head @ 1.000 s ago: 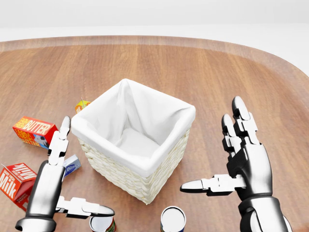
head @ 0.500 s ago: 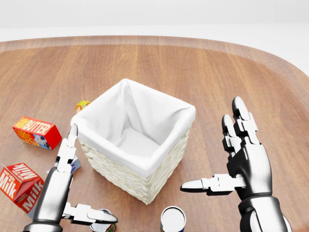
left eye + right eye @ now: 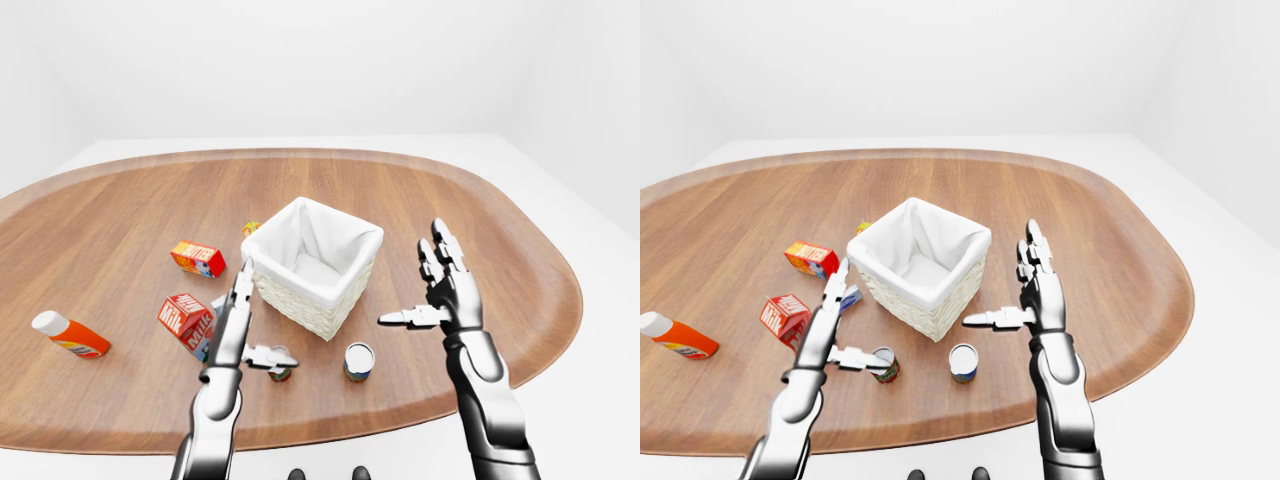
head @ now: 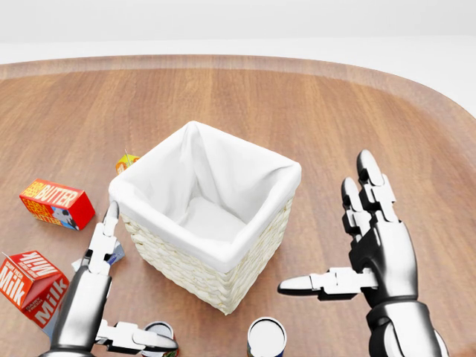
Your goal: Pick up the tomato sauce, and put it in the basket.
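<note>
The tomato sauce, a small can with a red label (image 3: 885, 365), stands on the wooden table (image 3: 120, 230) below the basket's lower-left corner. In the head view only its top (image 4: 158, 331) shows, at the bottom edge. My left hand (image 3: 268, 318) is open, its thumb (image 4: 137, 338) reaching across the can and its fingers (image 4: 104, 238) pointing up beside the basket wall. The white-lined wicker basket (image 4: 195, 271) stands empty mid-table. At the basket's right my right hand (image 4: 327, 230) is raised and open, holding nothing.
A second can (image 4: 266, 337) stands right of the sauce can. A butter box (image 4: 56, 202), a milk carton (image 4: 30, 286), a small blue box (image 4: 113, 254) and a small orange box (image 4: 125, 161) lie left of the basket. An orange bottle (image 3: 68, 335) lies far left.
My left hand has shifted right and down, toward the basket wall and the red-labelled can. The right hand has stayed where it was.
</note>
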Motion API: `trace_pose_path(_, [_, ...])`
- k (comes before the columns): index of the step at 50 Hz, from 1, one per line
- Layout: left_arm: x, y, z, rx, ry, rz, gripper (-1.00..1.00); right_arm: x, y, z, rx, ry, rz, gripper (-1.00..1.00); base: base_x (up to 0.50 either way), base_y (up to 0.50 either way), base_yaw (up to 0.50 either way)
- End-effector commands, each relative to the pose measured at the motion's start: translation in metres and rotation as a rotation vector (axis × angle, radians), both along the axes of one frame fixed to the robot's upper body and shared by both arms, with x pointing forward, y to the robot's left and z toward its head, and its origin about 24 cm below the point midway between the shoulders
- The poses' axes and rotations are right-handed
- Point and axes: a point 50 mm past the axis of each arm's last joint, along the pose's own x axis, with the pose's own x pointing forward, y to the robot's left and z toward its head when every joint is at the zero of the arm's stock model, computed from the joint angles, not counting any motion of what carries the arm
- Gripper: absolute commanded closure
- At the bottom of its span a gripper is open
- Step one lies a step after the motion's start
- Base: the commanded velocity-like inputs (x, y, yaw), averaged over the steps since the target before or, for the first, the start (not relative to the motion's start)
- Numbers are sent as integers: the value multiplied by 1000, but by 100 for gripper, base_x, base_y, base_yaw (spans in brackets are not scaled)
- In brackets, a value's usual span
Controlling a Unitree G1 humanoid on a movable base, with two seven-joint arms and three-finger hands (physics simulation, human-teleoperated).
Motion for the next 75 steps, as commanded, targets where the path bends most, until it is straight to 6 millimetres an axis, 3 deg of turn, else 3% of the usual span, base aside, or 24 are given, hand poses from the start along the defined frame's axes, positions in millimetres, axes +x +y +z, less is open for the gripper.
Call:
trace_pose_path(1, [-4,2,-7,15,29,15,-100,1,0,-2,-1,8,-1,-100,0,0,0])
trace_pose_path(75, [2,7,-56,116,180,96,-100,3,1,-10,-4,43,1,-100,0,0,0])
